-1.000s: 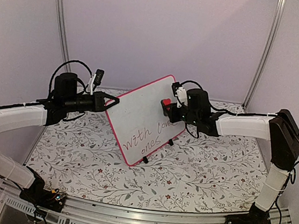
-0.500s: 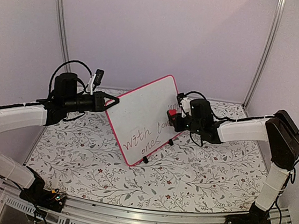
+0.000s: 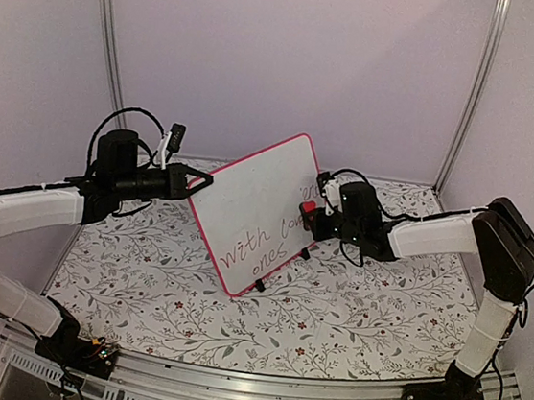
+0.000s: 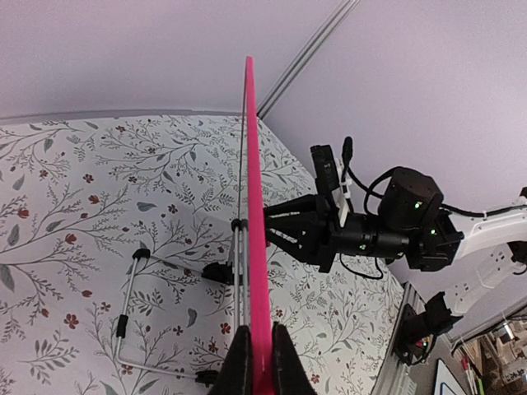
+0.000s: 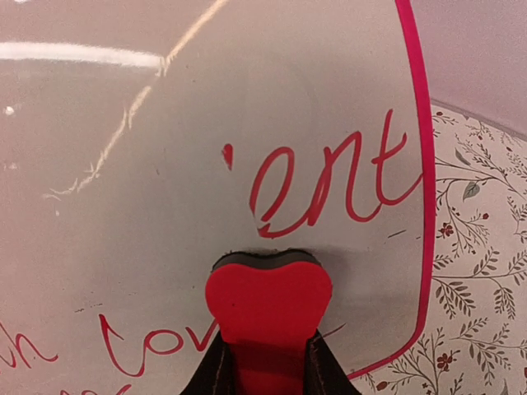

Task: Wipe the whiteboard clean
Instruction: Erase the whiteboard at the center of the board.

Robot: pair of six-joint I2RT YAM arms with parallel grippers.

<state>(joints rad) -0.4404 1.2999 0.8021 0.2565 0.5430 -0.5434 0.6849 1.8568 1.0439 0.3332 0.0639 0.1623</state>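
The whiteboard stands tilted on the table, white with a pink-red frame and black feet. Handwriting remains on its lower and right parts. My left gripper is shut on the board's left edge; in the left wrist view the pink frame edge runs up from between my jaws. My right gripper is shut on a red eraser pressed against the board's right side. In the right wrist view the eraser, red with a dark pad, sits on the whiteboard just below red letters "ent".
A flower-patterned cloth covers the table. The board's wire stand and black feet rest on it behind the board. White walls with metal posts close in the back and sides.
My right gripper moved the eraser rightward and down across the board's upper right area. The board and my left gripper have stayed in place.
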